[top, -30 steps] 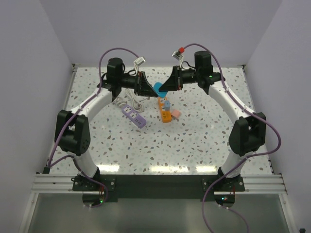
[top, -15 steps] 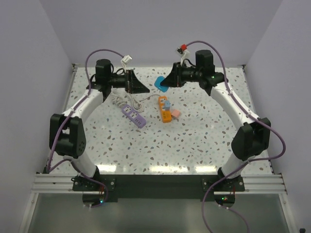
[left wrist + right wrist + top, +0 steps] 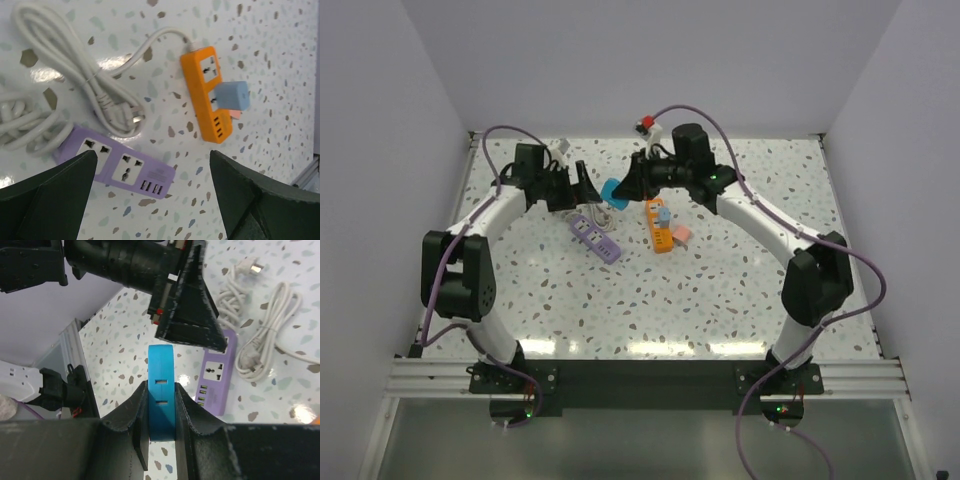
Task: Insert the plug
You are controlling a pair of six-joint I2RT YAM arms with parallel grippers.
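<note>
My right gripper (image 3: 161, 390) is shut on a blue plug (image 3: 161, 365), two slots showing on its edge, held above the table. In the top view the plug (image 3: 612, 190) hangs between the two grippers, near the back. My left gripper (image 3: 582, 185) stands open and empty just left of it, over the purple power strip (image 3: 120, 167), which lies flat with its sockets up (image 3: 595, 237). The same strip (image 3: 217, 372) shows below and right of the plug in the right wrist view. Both left fingers (image 3: 50, 195) frame that strip.
An orange power strip (image 3: 660, 225) with a light blue adapter (image 3: 232, 95) plugged in lies right of the purple one, a small pink piece (image 3: 682, 233) beside it. Bundled white cables (image 3: 95, 85) lie behind the strips. Walls enclose three sides.
The left gripper opened, let go of the blue plug and drew back to the left. The right arm swung left with the plug in its grip.
</note>
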